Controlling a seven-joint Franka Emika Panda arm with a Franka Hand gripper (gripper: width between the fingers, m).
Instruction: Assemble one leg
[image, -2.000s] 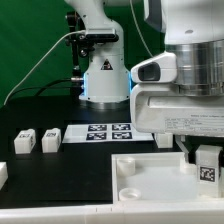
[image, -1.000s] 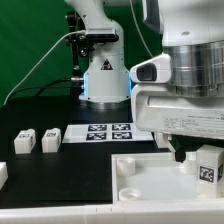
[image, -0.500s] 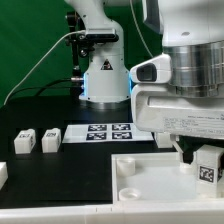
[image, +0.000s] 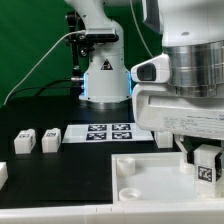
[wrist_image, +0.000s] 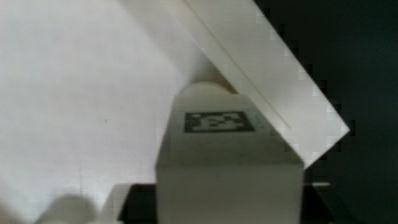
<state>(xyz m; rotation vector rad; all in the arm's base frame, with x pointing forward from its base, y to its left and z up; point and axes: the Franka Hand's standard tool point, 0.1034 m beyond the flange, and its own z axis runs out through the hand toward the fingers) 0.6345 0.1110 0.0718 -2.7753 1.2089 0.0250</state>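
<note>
My gripper (image: 203, 160) is at the exterior view's right, low over the near right corner of the large white tray-like piece (image: 150, 175). It is shut on a leg (image: 207, 166), a small white block with a black-and-white tag on its face. In the wrist view the held leg (wrist_image: 222, 150) fills the middle, tag facing the camera, its far end against the tray's raised edge (wrist_image: 267, 60). Black fingers (wrist_image: 139, 200) show on either side of the leg. Two more legs (image: 25, 140) (image: 51, 138) stand at the exterior view's left.
The marker board (image: 105, 131) lies on the black table behind the tray. Part of another white block (image: 3, 172) shows at the exterior view's left edge. The robot base (image: 100, 75) stands at the back with cables beside it.
The gripper and held leg have shifted only slightly, turning a little in place at the tray's corner. Nothing else has moved.
</note>
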